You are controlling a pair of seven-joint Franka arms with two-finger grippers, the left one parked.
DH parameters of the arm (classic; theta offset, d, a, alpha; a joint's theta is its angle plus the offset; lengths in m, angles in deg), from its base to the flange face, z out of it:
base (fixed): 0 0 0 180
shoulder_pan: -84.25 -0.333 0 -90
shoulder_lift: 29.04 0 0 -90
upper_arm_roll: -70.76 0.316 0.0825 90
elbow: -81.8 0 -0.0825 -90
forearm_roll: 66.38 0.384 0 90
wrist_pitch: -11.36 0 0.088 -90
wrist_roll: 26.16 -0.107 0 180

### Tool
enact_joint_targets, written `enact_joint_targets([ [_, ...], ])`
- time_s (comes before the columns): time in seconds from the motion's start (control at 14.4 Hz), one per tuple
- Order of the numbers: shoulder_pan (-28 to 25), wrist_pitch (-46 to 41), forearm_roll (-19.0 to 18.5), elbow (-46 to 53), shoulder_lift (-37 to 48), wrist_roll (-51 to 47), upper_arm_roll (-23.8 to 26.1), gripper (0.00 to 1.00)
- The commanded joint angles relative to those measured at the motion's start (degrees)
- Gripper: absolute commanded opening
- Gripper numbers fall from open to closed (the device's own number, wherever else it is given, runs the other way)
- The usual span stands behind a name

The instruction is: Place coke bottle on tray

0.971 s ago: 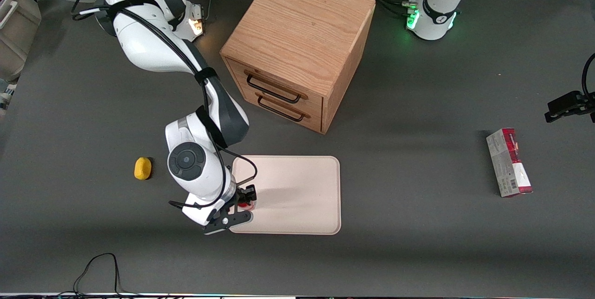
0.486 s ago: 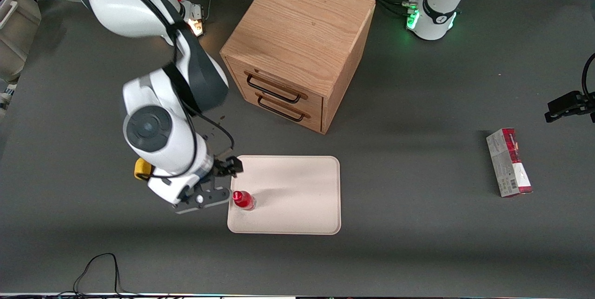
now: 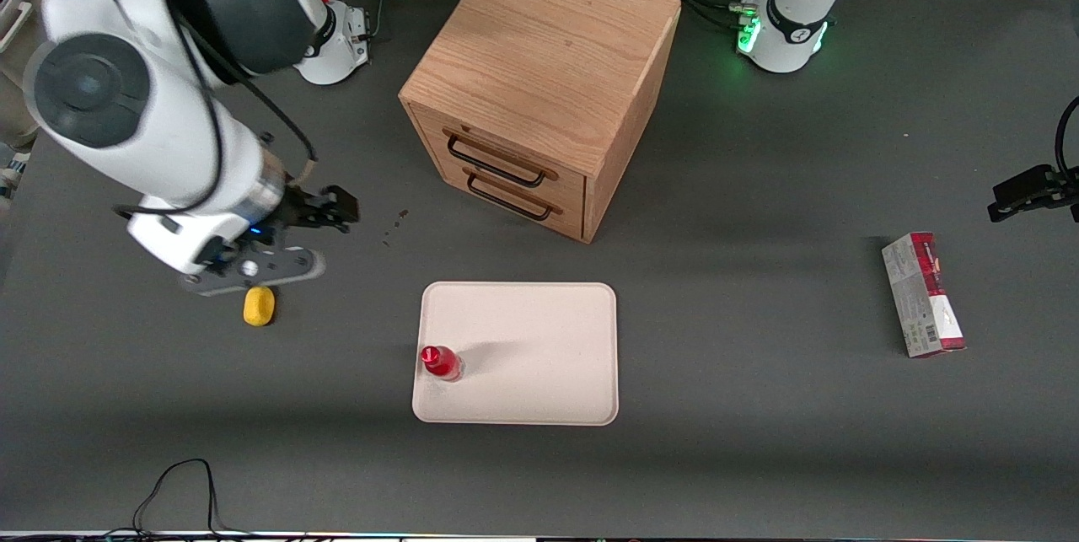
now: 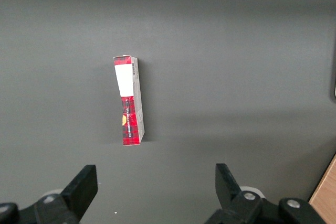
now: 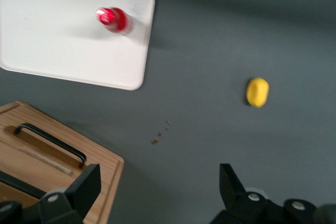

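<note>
Red plastic, small and light — the coke bottle [image 3: 441,362] stands upright on the tray [image 3: 539,331], close to the tray's edge nearest the yellow lump [image 3: 259,305]. I judge it stiff but tippy, best held around the body under the cap if I ever need it again. Apart from the bottle the tray holds nothing. My gripper [image 3: 295,234] hangs with fingers spread and empty, well apart from the tray, high above the table — I'd call the placement done.

A red-and-grey carton [image 4: 129,100] lies alone on the dark table [image 4: 236,66].
</note>
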Motion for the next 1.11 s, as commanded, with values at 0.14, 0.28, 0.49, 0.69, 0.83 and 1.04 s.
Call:
enact_joint_targets([
  [0.14,5.5,9.3,0.6,-25.9,17.5,-0.6,-0.5,1.00],
  [0.28,7.9,13.6,0.7,-32.2,21.0,-0.4,-0.5,1.00],
  [0.49,10.5,19.2,0.6,-38.3,24.9,1.6,-1.1,1.00],
  [0.69,14.2,21.7,0.6,-41.3,27.3,4.0,-1.8,1.00],
  [0.83,15.3,21.1,0.4,-41.1,27.2,5.3,-2.0,1.00],
  [1.04,15.8,20.4,0.4,-39.7,27.2,7.2,-4.2,1.00],
])
